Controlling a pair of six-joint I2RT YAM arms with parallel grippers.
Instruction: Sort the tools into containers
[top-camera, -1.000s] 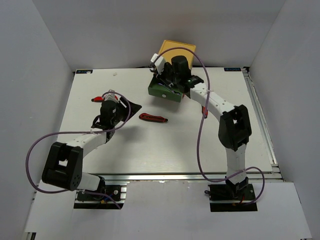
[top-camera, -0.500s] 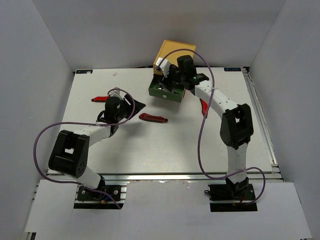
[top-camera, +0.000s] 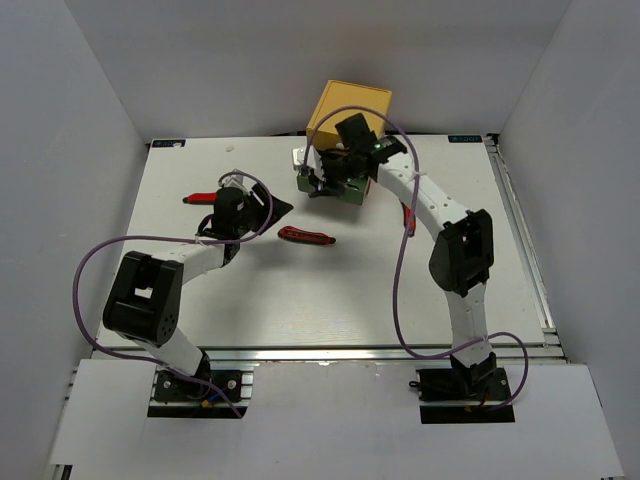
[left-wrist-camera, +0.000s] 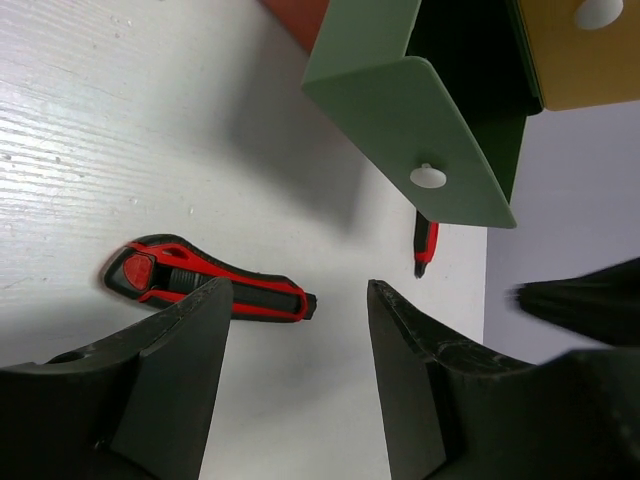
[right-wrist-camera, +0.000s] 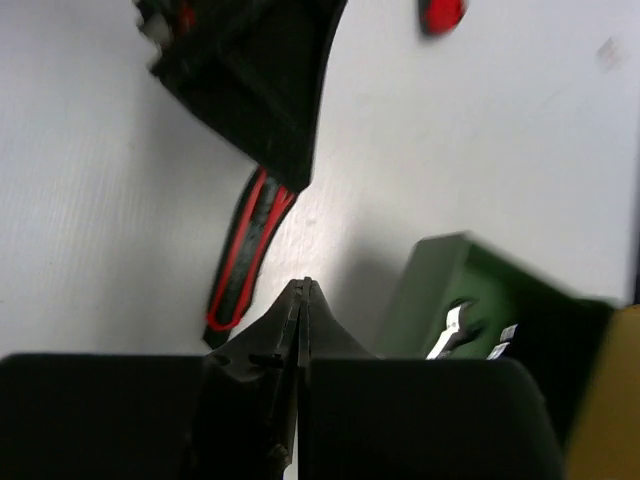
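Currently the red-and-black knife tool (top-camera: 307, 236) lies flat on the white table (top-camera: 300, 300), just left of centre in the overhead view and apart from both arms. The left gripper (left-wrist-camera: 300, 335) hangs beside it with its jaws apart and nothing between them. In the left wrist view the handle runs from the left-hand finger into the gap rather than sitting square across it. The right gripper (right-wrist-camera: 302, 292) is at the open green drawer (top-camera: 335, 188), in the upper middle of the overhead view. Its jaws are pressed together and hold nothing.

The likeliest fault, I judge, is an off-centre descent by the left arm. A finger would land on the handle and skid the tool away instead of straddling it. The two arms are also near each other, so a reach across could clip the drawer or shove it out of line.

The green drawer stands pulled out and holds a silver wrench (right-wrist-camera: 450, 335). A pale glint beside the wrench is too blurred to name. The yellow drawer (top-camera: 350, 108) above and the orange-red drawer (left-wrist-camera: 300, 20) below appear closed, their contents hidden. A red-handled tool (top-camera: 200, 198) lies at the left, and a small red-and-black tool (left-wrist-camera: 425, 245) lies to the right of the green drawer.
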